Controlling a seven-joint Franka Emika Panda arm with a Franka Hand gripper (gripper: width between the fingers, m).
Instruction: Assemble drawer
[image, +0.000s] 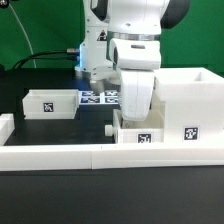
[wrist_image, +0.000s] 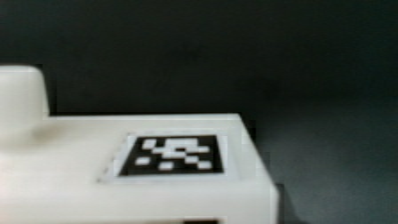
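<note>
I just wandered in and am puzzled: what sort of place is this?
Most likely a robotics research lab. A white robot arm hangs over a black table, the white plastic drawer parts carry printed square tags, and a green backdrop screens the back.

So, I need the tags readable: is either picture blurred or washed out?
Wrist view: the black-and-white square tag on the white plastic part is soft, out of focus, its cells separable. Exterior view: sharper, the tall hollow white housing bright but not blown out.

Housing (image: 190, 100), tray (image: 66, 106): smooth matt white plastic.
</note>
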